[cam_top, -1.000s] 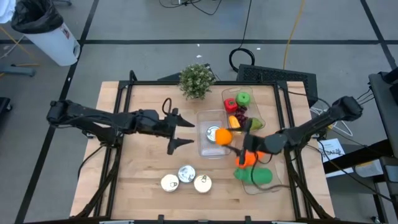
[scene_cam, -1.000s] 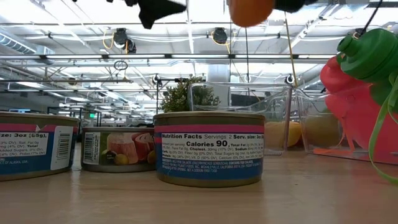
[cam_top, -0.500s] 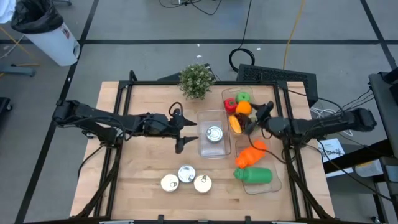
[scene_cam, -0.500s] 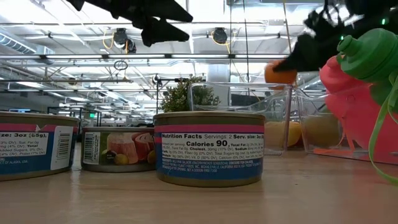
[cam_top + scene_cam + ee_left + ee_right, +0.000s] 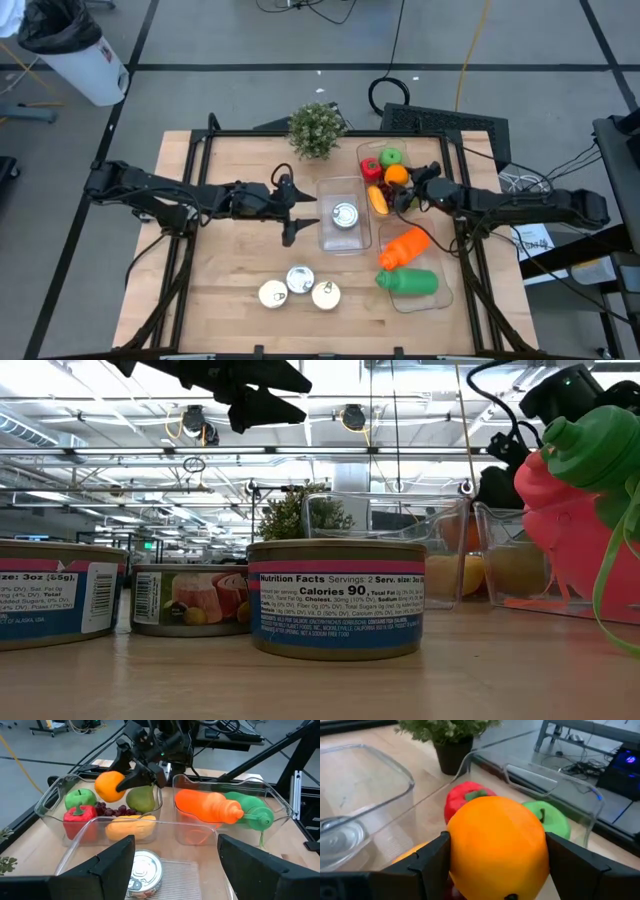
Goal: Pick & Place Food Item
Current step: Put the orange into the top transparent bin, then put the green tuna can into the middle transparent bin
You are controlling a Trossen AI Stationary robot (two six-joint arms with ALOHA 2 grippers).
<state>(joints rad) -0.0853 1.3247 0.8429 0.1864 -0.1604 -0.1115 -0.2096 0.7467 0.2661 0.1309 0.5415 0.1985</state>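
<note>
- Wooden table [image 5: 230, 255] on a grey floor, seen from above; we have one arm reaching in from each side.
- At the table's far edge stands a small potted plant [image 5: 317, 130]. Near the front edge sit three tin cans [image 5: 298, 289], close together.
- In the middle lies a clear tray [image 5: 325, 240] with one more can [image 5: 345, 214] inside it.
- Toward the right edge are two further clear bins. The far bin [image 5: 361, 152] holds a red pepper [image 5: 371, 168], a green apple [image 5: 391, 157], grapes [image 5: 112, 810], a pear [image 5: 139, 800] and a yellow fruit [image 5: 378, 200]. The near bin [image 5: 445, 290] holds an orange bottle [image 5: 404, 247] and a green bottle [image 5: 408, 282].
- Our right gripper [image 5: 404, 186] is over the far bin, its fingers closed around an orange [image 5: 397, 174]. The orange sits between the fingers, just above the other fruit, beside the apple and the pepper.
- Our left gripper [image 5: 297, 215] hangs with fingers spread and empty, just left of the middle tray, facing the can.
- We judge the task mostly done: the orange has reached the fruit bin but is not yet let go. What remains is to lower it, part the fingers and draw the arm back.
</note>
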